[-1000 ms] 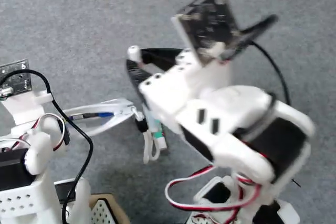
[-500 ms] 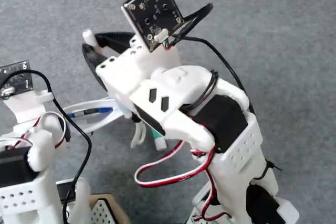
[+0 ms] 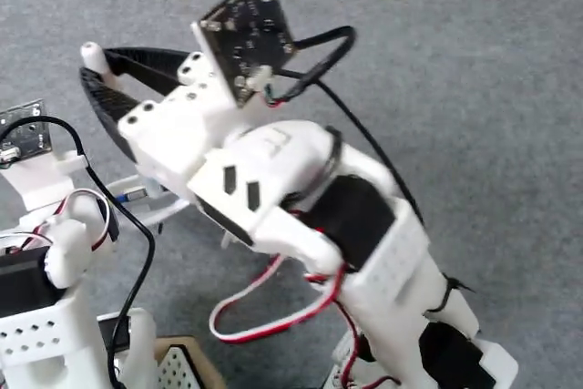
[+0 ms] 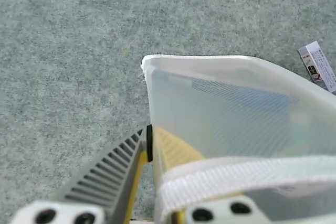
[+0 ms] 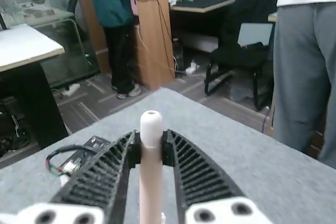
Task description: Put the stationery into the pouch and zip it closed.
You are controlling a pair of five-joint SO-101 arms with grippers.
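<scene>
A translucent mesh pouch (image 4: 220, 114) with a white zipper edge hangs over the grey table, and my left gripper (image 4: 151, 148) is shut on its edge. In the high view the pouch (image 3: 150, 199) shows at the left, half under the right arm, with a blue-tipped pen inside. Off the table at the far left, my right gripper (image 3: 93, 63) is shut on a cream-white pen (image 3: 88, 51). In the right wrist view that pen (image 5: 151, 145) stands upright between the ribbed black fingers (image 5: 105, 177) of the right gripper (image 5: 151, 136).
A small labelled stationery piece (image 4: 318, 66) lies on the table beside the pouch. The right arm's white body (image 3: 301, 198) covers the middle of the table. A brown box (image 3: 178, 363) sits at the near edge. The left arm's camera board (image 3: 23, 138) stands at the left.
The right arm has swung to the left with the pen, its gripper going from the table's middle to the far left. The left arm has kept still with the pouch.
</scene>
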